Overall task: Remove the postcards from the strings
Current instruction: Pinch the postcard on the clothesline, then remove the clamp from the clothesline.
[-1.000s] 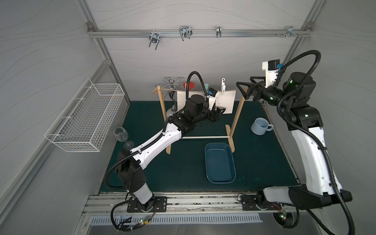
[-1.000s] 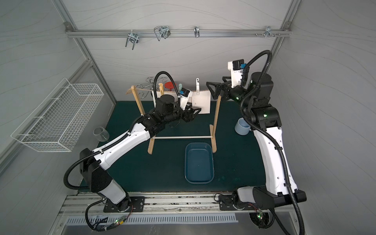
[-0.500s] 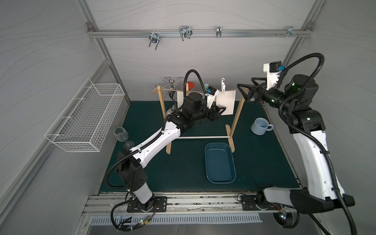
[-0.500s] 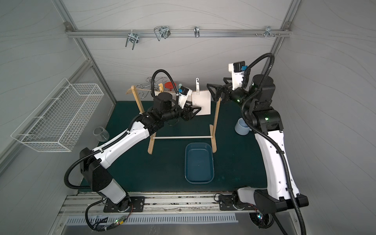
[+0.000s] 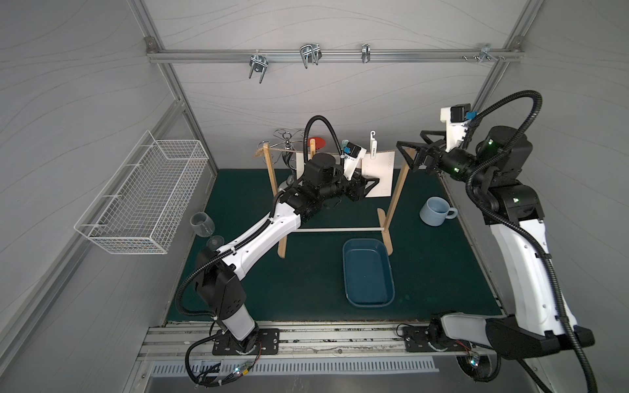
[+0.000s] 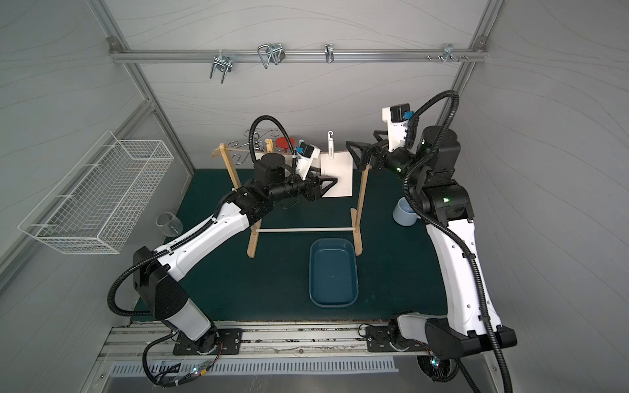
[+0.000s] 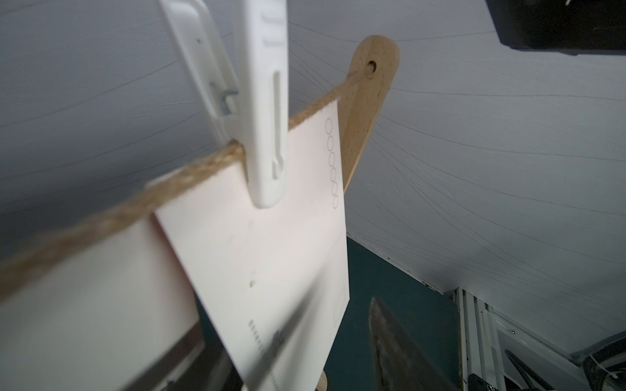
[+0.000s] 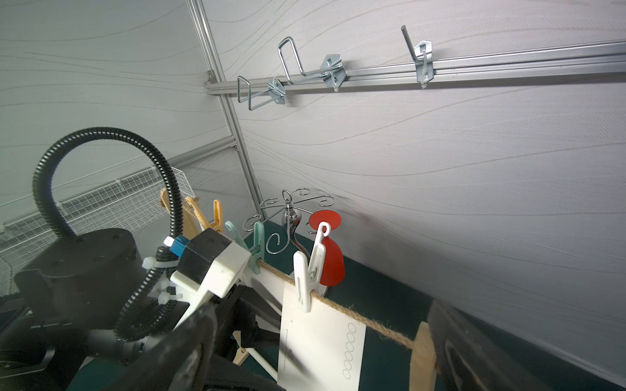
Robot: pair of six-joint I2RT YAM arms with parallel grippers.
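**Cards.** Rightmost card point(image 7: 271, 257) hangs from the twine point(image 7: 118, 213), pinned at its top edge by a white peg point(image 7: 267, 118), just beside the right upright point(image 7: 369, 111). A second card point(image 7: 84, 298) hangs next to it along the twine.

**Handling (judged).** Thin paper: light, floppy and smooth-faced. It would likely crease or tear at the peg if yanked sideways. Best hold is flat across the lower half, clear of the peg. Then either pull straight down, or squeeze the peg's upper arms to free the card. Expect the twine to sag and the light rack to rock.

**Left hand** point(image 5: 372, 182). Jaws part-way apart, astride the rightmost card's lower edge. The wrist view shows no pinch on it.

**Right hand** point(image 5: 410, 146). Spread wide and empty, in the air near the upright's top and the peg.

**Surface** point(image 5: 289, 289). Flat dark green mat. A blue tray point(image 5: 345, 272) sits in front of the rack, and a mug point(image 5: 435, 211) stands to the right.

**Room.** Pale fabric walls point(image 5: 340, 102), a hook rail point(image 5: 340, 54) across the back and a wire basket point(image 5: 146, 197) on the left wall.
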